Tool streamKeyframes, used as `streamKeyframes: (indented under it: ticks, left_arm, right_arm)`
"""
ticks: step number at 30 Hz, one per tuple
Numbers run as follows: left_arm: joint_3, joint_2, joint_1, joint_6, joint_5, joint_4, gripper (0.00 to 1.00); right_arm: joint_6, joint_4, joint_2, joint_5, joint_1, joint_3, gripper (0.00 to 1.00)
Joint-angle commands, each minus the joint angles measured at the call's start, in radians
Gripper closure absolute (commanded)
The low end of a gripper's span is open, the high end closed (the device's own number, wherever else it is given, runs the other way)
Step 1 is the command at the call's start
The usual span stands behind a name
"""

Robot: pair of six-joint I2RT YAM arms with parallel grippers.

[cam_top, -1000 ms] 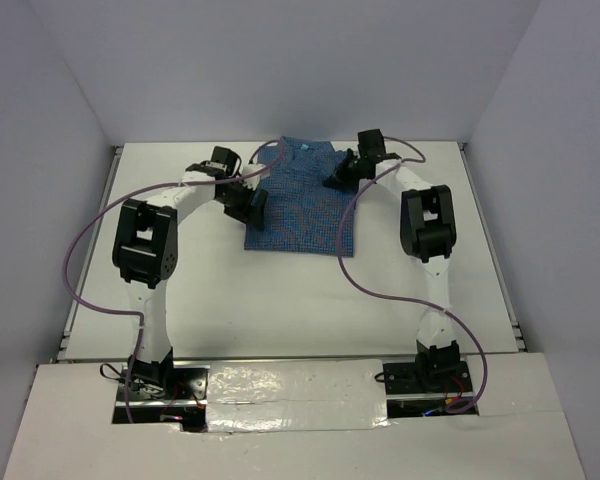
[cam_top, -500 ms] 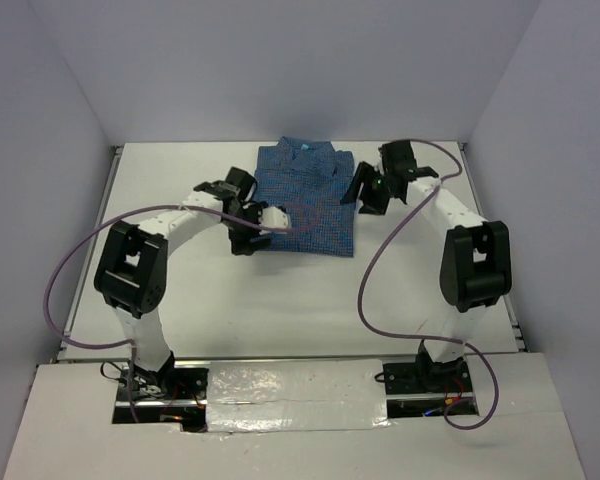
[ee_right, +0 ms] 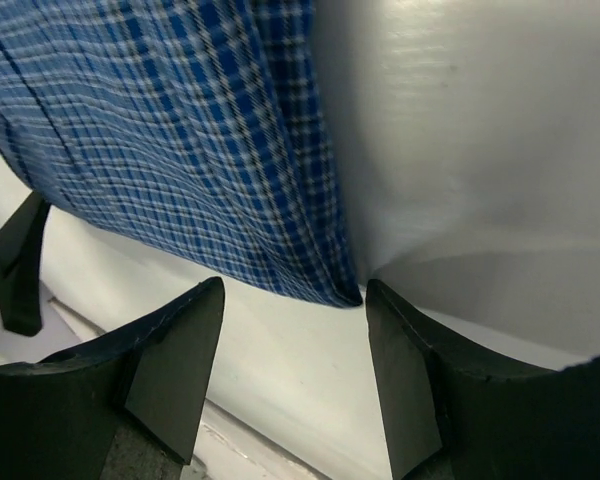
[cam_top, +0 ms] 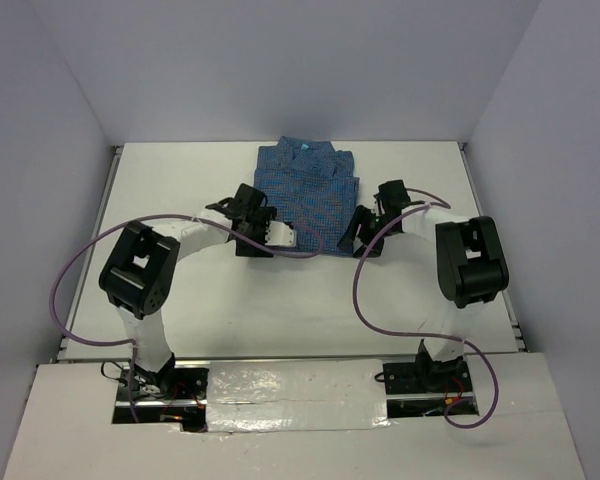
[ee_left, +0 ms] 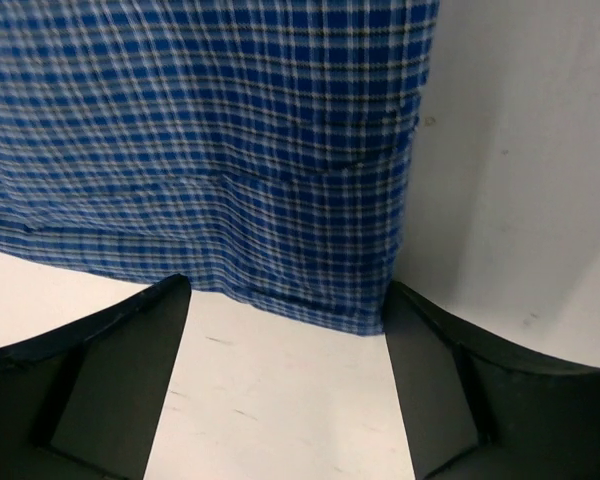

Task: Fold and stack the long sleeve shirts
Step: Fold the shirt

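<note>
Where the two arms are bolted down at the near edge, a shiny taped board (cam_top: 300,395) runs across, and the white table (cam_top: 280,310) starts just behind it. Purple cables (cam_top: 51,300) loop out from both arms over the bare table. Farther back, the left gripper (cam_top: 254,243) sits low at the near left corner of the blue checked shirt (cam_top: 310,190), and the right gripper (cam_top: 360,240) sits low at its near right corner. Both have their fingers spread apart and hold nothing. Each wrist view shows a corner of the shirt lying flat on the table between two dark fingers (ee_left: 120,390). The shirt is folded into a neat block at the far middle of the table, collar toward the back. Plain pale walls (cam_top: 280,70) stand close around the table on three sides.
</note>
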Motion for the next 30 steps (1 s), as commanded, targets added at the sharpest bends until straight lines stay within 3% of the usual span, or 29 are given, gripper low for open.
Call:
streamKeyframes:
  ticks: [1,4,6,8,9,11,12,13,19,22,25,30]
  left_arm:
    - [-0.064,0.028,-0.018,0.054,-0.029,0.08,0.11]
    - [-0.068,0.034,-0.021,0.039,0.003,0.088,0.17]
    - [-0.065,0.042,-0.026,0.014,0.02,0.097,0.33]
    - [-0.048,0.046,-0.026,-0.007,0.029,0.097,0.51]
    - [-0.039,0.049,-0.026,-0.03,0.035,0.088,0.71]
    - [-0.015,0.045,-0.023,-0.056,0.039,0.053,0.95]
    - [-0.005,0.04,-0.016,-0.081,0.045,0.036,1.0]
    - [0.013,0.031,-0.012,-0.087,0.055,-0.017,1.0]
    - [0.058,-0.042,0.005,-0.15,0.123,-0.236,1.0]
    - [0.018,-0.157,-0.012,-0.164,0.138,-0.349,1.0]
    - [-0.043,-0.236,-0.061,-0.175,0.138,-0.484,1.0]
    - [-0.093,-0.43,-0.139,-0.21,0.176,-0.748,1.0]
  right_arm:
    - [0.022,0.087,0.042,-0.019,-0.003,-0.035,0.34]
    - [0.027,0.111,0.055,-0.039,-0.003,-0.052,0.4]
    - [0.031,0.124,0.06,-0.048,-0.005,-0.05,0.56]
    - [0.033,0.128,0.059,-0.065,-0.006,-0.047,0.73]
    - [0.03,0.13,0.054,-0.073,-0.008,-0.046,0.78]
    - [0.022,0.124,0.031,-0.082,-0.015,-0.046,0.86]
    - [0.008,0.11,0.022,-0.082,-0.02,-0.043,0.91]
    - [-0.001,0.098,0.002,-0.077,-0.025,-0.041,0.99]
    - [-0.127,-0.069,-0.104,-0.109,-0.02,-0.029,1.0]
    - [-0.176,-0.184,-0.196,-0.091,0.003,-0.055,1.0]
    - [-0.188,-0.316,-0.303,-0.053,0.079,-0.093,1.0]
    - [-0.112,-0.556,-0.518,-0.051,0.312,-0.174,1.0]
